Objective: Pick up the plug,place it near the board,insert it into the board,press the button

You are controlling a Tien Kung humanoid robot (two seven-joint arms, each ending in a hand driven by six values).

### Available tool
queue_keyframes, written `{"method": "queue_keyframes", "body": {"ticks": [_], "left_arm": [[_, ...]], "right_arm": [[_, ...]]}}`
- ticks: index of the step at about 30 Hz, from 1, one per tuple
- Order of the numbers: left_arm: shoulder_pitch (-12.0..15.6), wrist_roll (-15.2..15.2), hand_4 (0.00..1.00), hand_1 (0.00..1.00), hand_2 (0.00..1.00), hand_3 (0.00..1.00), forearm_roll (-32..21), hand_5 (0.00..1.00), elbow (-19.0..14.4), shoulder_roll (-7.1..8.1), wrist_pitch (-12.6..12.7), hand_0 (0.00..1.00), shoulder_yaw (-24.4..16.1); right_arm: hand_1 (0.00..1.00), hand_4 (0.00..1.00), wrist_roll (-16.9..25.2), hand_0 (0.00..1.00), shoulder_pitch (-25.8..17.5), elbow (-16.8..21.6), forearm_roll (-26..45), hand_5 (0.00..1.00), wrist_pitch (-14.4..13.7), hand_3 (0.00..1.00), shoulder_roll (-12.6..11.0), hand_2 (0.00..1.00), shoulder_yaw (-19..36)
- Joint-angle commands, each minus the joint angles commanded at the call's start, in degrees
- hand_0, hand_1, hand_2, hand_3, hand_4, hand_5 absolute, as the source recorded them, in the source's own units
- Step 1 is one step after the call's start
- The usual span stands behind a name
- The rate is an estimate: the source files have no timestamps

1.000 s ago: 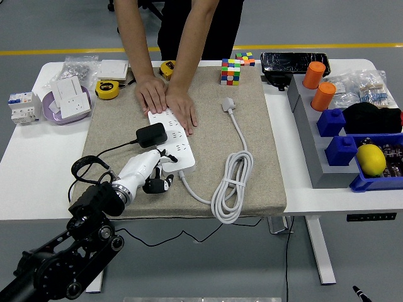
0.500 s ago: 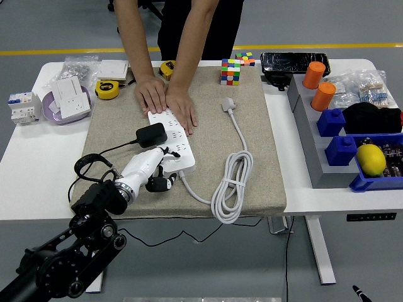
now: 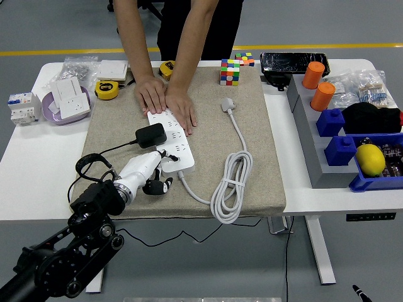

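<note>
At the lower left, the black jointed arm (image 3: pixel 63 258) ends in a white hand (image 3: pixel 143 171) with black fingertips (image 3: pixel 160 187).

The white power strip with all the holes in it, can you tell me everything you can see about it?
The power strip is a long white plastic bar with rows of socket holes, lying flat and slanted on the beige mat. A person's hands press on its far end. A black adapter is plugged in at its left side. At its near end sits the robot's left hand, black fingertips resting against it. Its thick white cord leaves the near end, loops in a coil, and ends in a loose plug.
</note>
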Motion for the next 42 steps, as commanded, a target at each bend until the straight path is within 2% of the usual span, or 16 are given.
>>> {"method": "queue_keyframes", "body": {"ticks": [7, 8, 13, 14, 16, 19, 20, 22, 25, 26, 28, 31, 32, 34, 38, 42], "left_arm": [[-0.1, -2.5, 0.602, 0.01, 0.141, 0.703, 0.8, 0.002, -3.1, 0.49, 2.9, 0.174, -1.0], [-0.2, -2.8, 0.599, 0.051, 0.17, 0.693, 0.8, 0.002, -3.9, 0.62, 3.1, 0.214, -1.2], [-1.6, -5.2, 0.599, 0.051, 0.17, 0.693, -1.1, 0.002, -8.3, 1.09, 2.7, 0.214, -3.0], [-1.9, -5.6, 0.572, 0.256, 0.357, 0.649, -1.7, 0.002, -8.6, 1.07, 2.8, 0.292, -3.3], [-3.0, -7.7, 0.572, 0.256, 0.357, 0.649, -4.5, 0.002, -8.4, 0.88, 4.1, 0.292, -4.2], [-4.5, -10.3, 0.572, 0.256, 0.357, 0.649, -8.1, 0.002, -6.5, 0.33, 7.4, 0.292, -5.5], [-5.1, -10.9, 0.818, 0.771, 0.7, 0.681, -9.4, 0.102, -5.7, 0.12, 8.7, 0.613, -5.8], [-6.1, -12.1, 0.818, 0.771, 0.7, 0.681, -10.5, 0.102, -3.9, -0.46, 11.3, 0.613, -6.6], [-7.5, -15.9, 0.818, 0.771, 0.7, 0.681, -16.2, 0.102, -0.4, -1.62, 16.1, 0.613, -7.5], [-8.0, -17.6, 0.998, 0.985, 0.935, 0.89, -18.4, 0.269, 1.2, -2.29, 17.6, 0.91, -7.9], [-8.9, -20.4, 0.998, 0.985, 0.935, 0.89, -23.2, 0.269, 4.2, -3.46, 19.2, 0.91, -9.0], [-9.9, -21.9, 0.998, 0.985, 0.935, 0.89, -30.5, 0.269, 8.1, -4.38, 18.9, 0.91, -10.4], [-10.2, -22.0, 0.998, 0.998, 0.998, 0.998, -32.5, 0.363, 9.0, -4.47, 18.6, 0.998, -10.7], [-10.8, -21.9, 0.998, 0.998, 0.998, 0.998, -35.2, 0.363, 11.2, -4.7, 18.1, 0.998, -11.2], [-11.5, -19.7, 0.998, 0.998, 0.998, 0.998, -32.5, 0.37, 14.5, -4.84, 16.6, 0.998, -12.2], [-12.3, -15.7, 0.998, 0.998, 0.998, 0.998, -24.3, 0.37, 16.0, -4.26, 14.9, 0.998, -12.4]], "right_arm": [[0.735, 0.998, 0.0, 0.803, -0.1, 0.0, 0.0, 0.998, 0.0, 0.755, 0.1, 0.728, 0.0], [0.735, 0.998, 0.0, 0.803, -0.1, 0.0, 0.1, 0.998, 0.0, 0.755, 0.1, 0.728, 0.0], [0.735, 0.998, -0.1, 0.803, -0.2, 0.0, 0.1, 0.998, -0.1, 0.755, 0.1, 0.728, 0.0], [0.735, 0.998, -0.1, 0.802, -0.2, 0.0, 0.1, 0.998, -0.1, 0.755, 0.1, 0.727, 0.0], [0.735, 0.998, -0.1, 0.802, -0.2, 0.0, 0.1, 0.998, 0.0, 0.755, 0.2, 0.727, 0.0], [0.735, 0.998, -0.1, 0.802, -0.1, 0.0, 0.2, 0.998, 0.0, 0.755, 0.2, 0.727, -0.2], [0.735, 0.998, -0.1, 0.803, 0.0, 0.0, 0.1, 0.998, 0.0, 0.755, 0.2, 0.727, -0.2], [0.735, 0.998, -0.1, 0.803, 0.0, 0.0, 0.1, 0.998, 0.0, 0.755, 0.2, 0.727, -0.2], [0.735, 0.998, -0.2, 0.803, 0.0, 0.0, -0.2, 0.998, 0.0, 0.755, 0.2, 0.727, -0.1], [0.735, 0.998, -0.2, 0.803, -0.1, 0.0, -0.2, 0.998, 0.0, 0.755, 0.2, 0.727, -0.1], [0.735, 0.998, -0.3, 0.803, -0.1, 0.0, -0.4, 0.998, 0.1, 0.755, 0.2, 0.727, -0.1], [0.735, 0.998, -0.2, 0.803, 0.0, 0.0, -0.1, 0.998, 0.0, 0.755, 0.2, 0.727, -0.4], [0.735, 0.998, -0.2, 0.803, 0.0, 0.0, -0.1, 0.998, 0.0, 0.755, 0.2, 0.728, -0.4], [0.735, 0.998, -0.3, 0.803, -0.1, 0.0, -0.3, 0.998, 0.1, 0.755, 0.2, 0.728, -0.3], [0.735, 0.998, -0.3, 0.802, -0.2, 0.0, -0.3, 0.998, 0.1, 0.755, 0.2, 0.728, -0.2], [0.735, 0.998, -0.3, 0.802, -0.3, 0.0, -0.3, 0.998, 0.0, 0.755, 0.2, 0.728, -0.3]]}}
